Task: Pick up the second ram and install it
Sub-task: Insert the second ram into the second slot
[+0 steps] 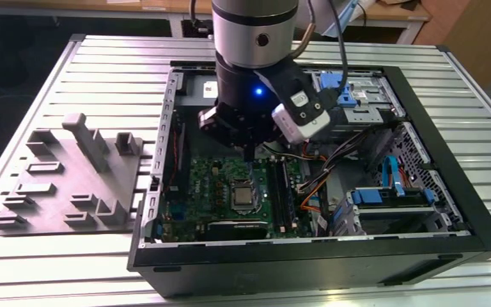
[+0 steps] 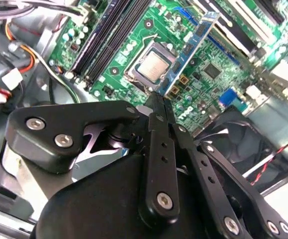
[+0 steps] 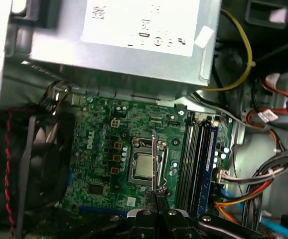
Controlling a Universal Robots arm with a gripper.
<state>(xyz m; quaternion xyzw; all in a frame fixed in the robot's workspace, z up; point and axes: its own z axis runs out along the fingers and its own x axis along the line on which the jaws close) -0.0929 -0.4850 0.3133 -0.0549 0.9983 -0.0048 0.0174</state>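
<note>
1. Dark-blue and thin, the second ram (image 2: 190, 50) is pinched at one end by the gripper (image 2: 157, 102). Its fingers (image 2: 159, 134) are drawn in narrow on the strip. It hangs above the green motherboard (image 2: 218, 74), apparently over the processor socket (image 2: 151, 67), and is not yet in a slot.
2. Because it is held so close to one end, the strip could swivel in the pinch if an edge catches, and so arrive skewed.
3. The black memory slots (image 3: 191, 154) lie just beside the socket. In the first wrist view a blue strip (image 3: 209, 159) seems already seated in the slot farthest from the socket. A small sideways error could bring the held strip down on that one or on a slot wall.
4. Pressing with the notch misaligned or the end latches closed could leave it half-seated or strain the board. The state of the latches cannot be told.
5. Orange and grey cables (image 3: 233, 199) crowd near the slots and could snag the strip or the fingers.
</note>
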